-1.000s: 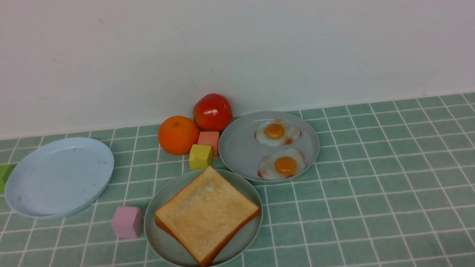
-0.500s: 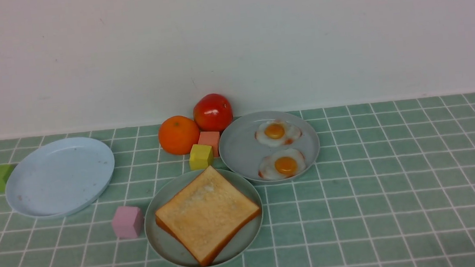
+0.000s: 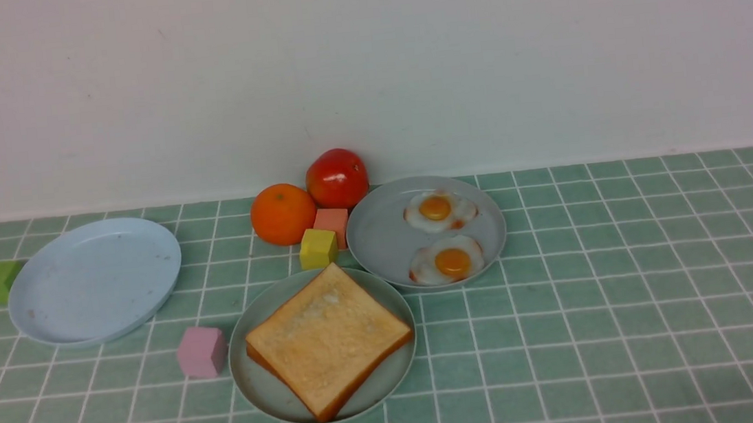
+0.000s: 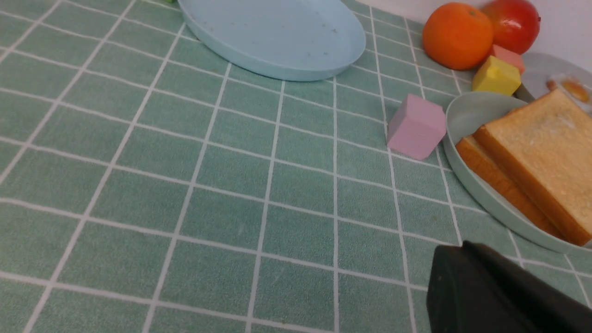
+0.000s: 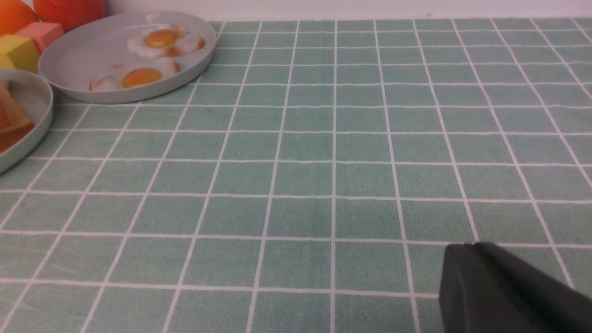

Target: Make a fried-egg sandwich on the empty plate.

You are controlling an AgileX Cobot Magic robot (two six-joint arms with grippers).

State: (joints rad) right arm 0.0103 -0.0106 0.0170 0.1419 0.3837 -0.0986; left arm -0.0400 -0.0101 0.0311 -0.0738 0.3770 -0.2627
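Looking at the front view, neither arm shows. The mint-green plate point(image 3: 260, 383) sits low and centre in the frame, and the toast point(image 3: 328, 337) lies on it, corner pointing toward the wall. The left wrist view shows two slices stacked, the lower slice point(image 4: 491, 179) peeking out under the top one, with no egg visible between them.

Just up and right of centre, the grey plate point(image 3: 379, 242) holds both fried eggs; the nearer egg point(image 3: 448, 262) lies by its front rim.

The left gripper point(image 4: 467, 270) hangs clenched over bare tiles, grasping nothing. The right gripper point(image 5: 471, 273) shows only one dark tip; it reads as closed and empty too, well apart from the eggs.

Handling call: the egg looks thin, glossy and probably slippery, and likely floppy, so a pinch on the white's outer edge beats squeezing the yolk. The toast looks light and stiff; take it across a crust edge or corner, and lift the top slice alone. The pink cube point(image 3: 202, 351) sits just beside the plate's left rim, so approach from the open right side.
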